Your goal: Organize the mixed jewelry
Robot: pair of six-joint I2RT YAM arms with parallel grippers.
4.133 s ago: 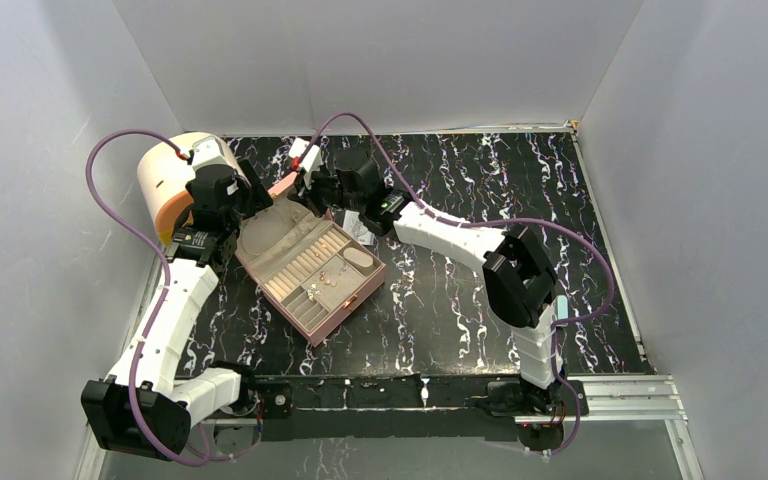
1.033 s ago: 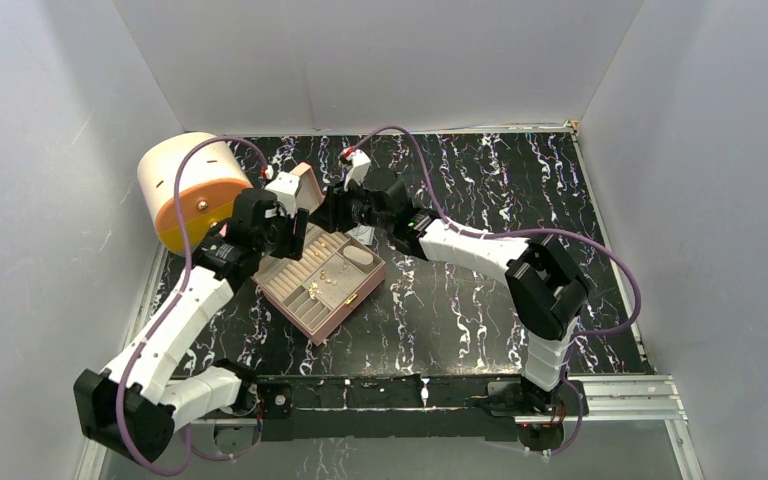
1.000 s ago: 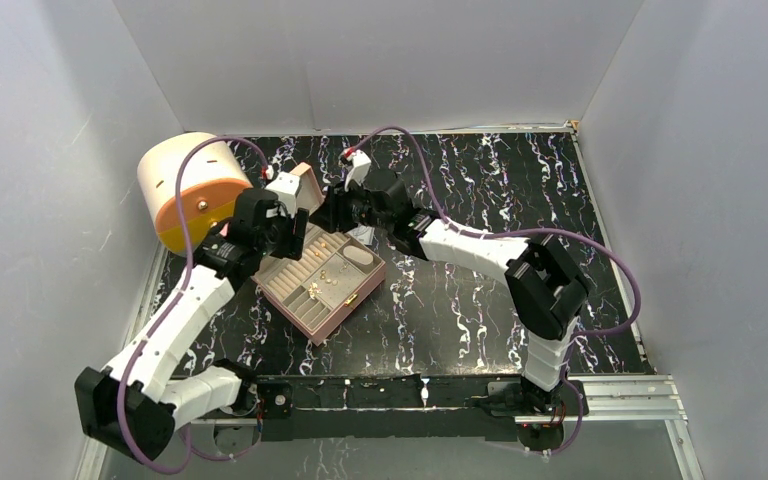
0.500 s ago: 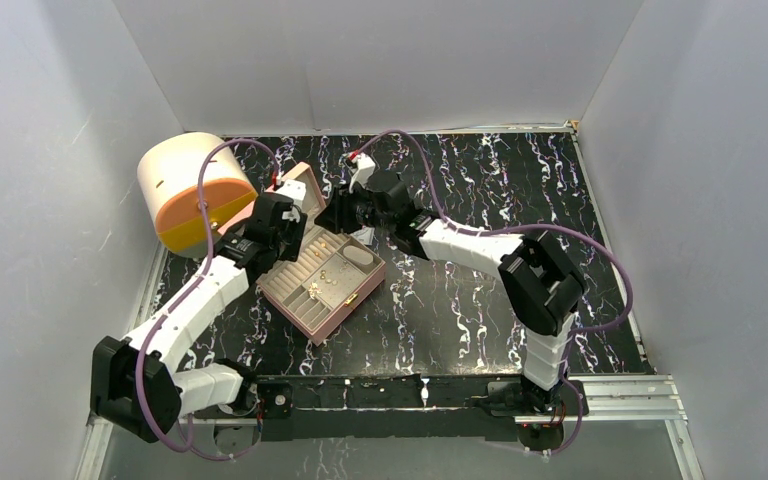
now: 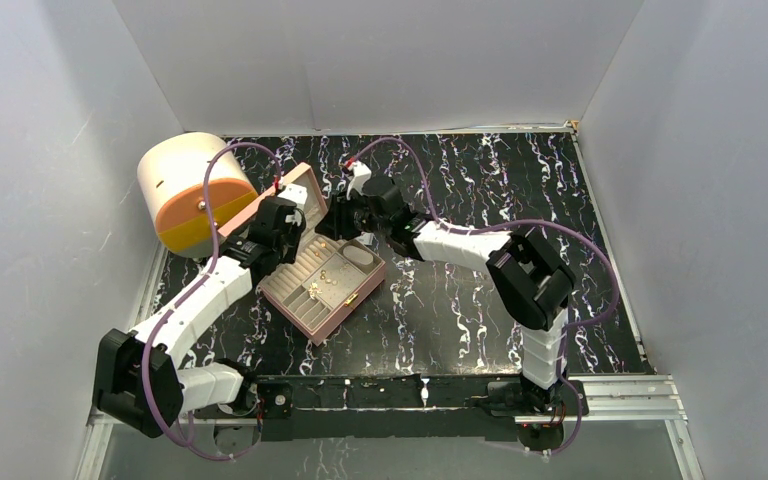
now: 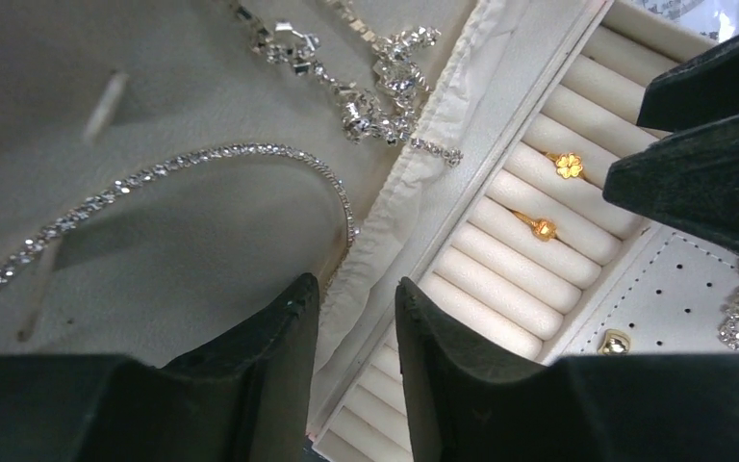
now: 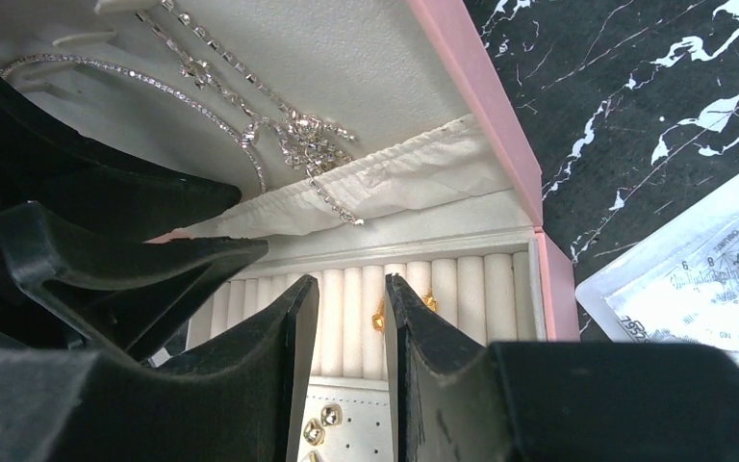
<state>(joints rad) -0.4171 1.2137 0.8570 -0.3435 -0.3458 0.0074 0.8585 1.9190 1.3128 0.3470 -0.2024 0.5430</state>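
You've got both arms over the pink box, left-centre of table. Left gripper and right gripper each show a narrow gap, nothing held. Chains lie on the open lid w/ ends over the pocket, and gold rings sit in the ring rolls, so you're prob lined up to tuck the chain ends in.

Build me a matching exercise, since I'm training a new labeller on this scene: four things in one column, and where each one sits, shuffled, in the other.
1 gold flower ring
2 rhinestone chain
3 clear packet
4 cream-and-orange drum

A on the table, beside the pink box
B in the ring rolls
C at the table's far left corner
D against the lid lining

Pairs: 1-B, 2-D, 3-A, 4-C
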